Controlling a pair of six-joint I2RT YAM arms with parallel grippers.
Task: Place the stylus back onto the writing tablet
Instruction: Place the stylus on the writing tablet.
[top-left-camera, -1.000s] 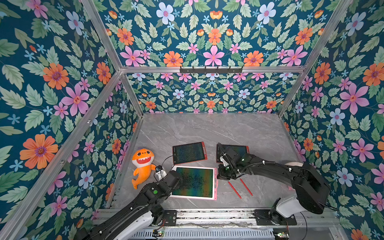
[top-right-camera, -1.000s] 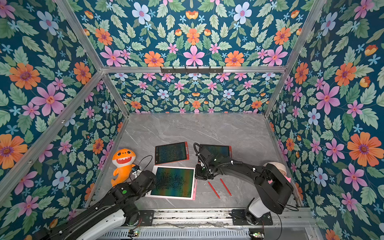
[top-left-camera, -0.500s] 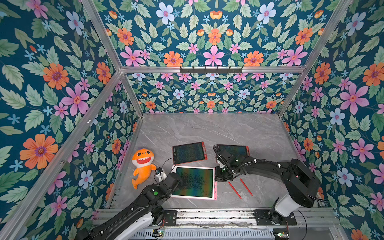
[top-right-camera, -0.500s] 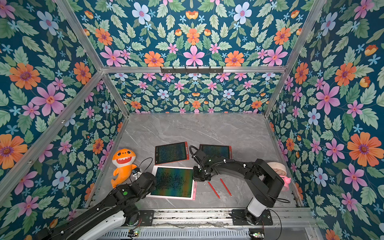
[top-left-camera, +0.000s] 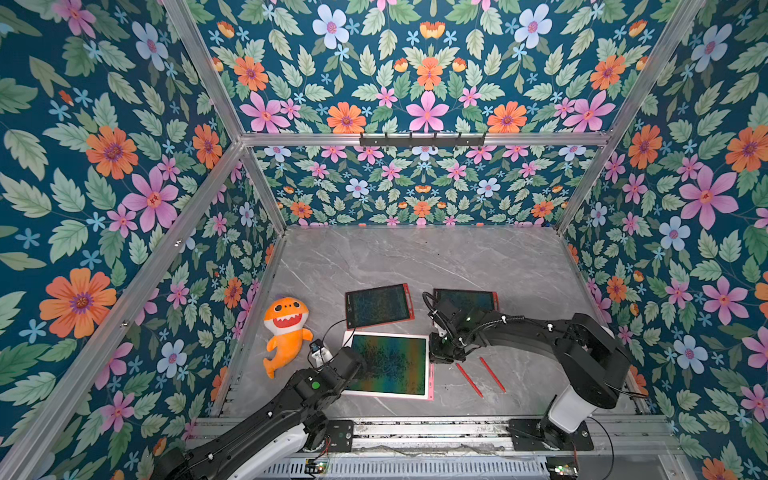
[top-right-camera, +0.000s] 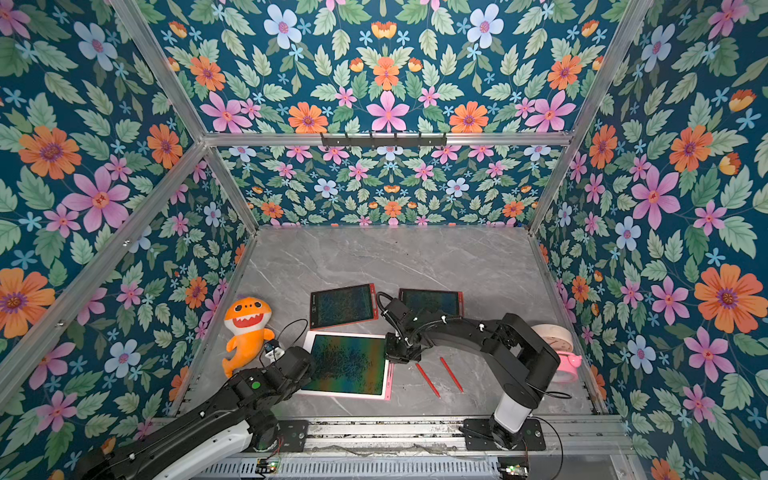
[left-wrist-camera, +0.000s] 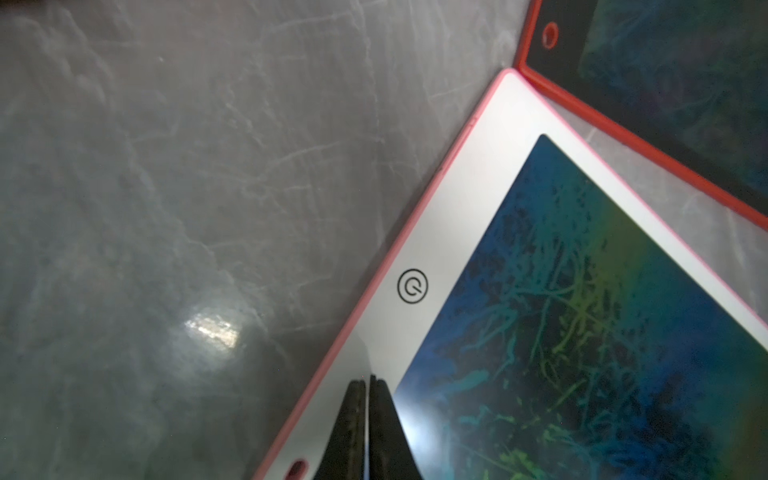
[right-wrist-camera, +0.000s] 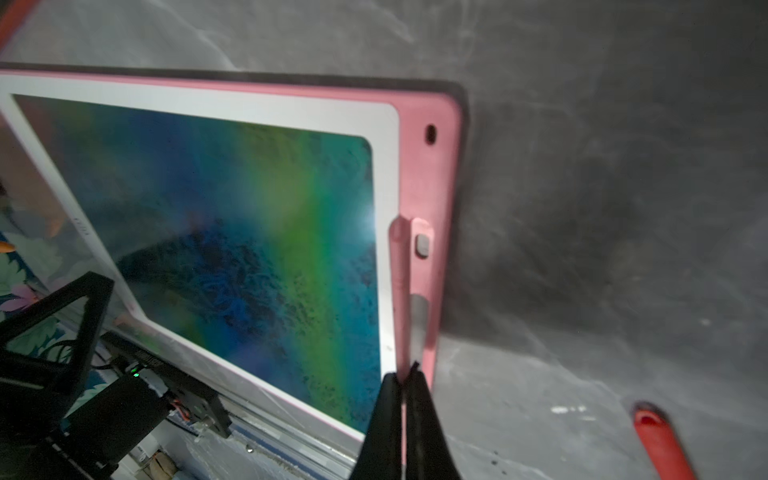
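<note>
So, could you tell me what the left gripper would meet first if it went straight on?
The white bezel of the pink tablet, beside its round button; the left gripper, shut, points right at it and may already touch, since depth is unclear.

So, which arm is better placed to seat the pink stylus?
Right. The right pincer is shut on the pink stylus along the slot edge of the tablet; the left pincer is shut over the opposite bezel.

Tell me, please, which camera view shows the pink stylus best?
Right wrist view: the pink stylus lies close-up along the pink tablet's edge. Both top views show only a sliver; the left wrist view misses it.
</note>
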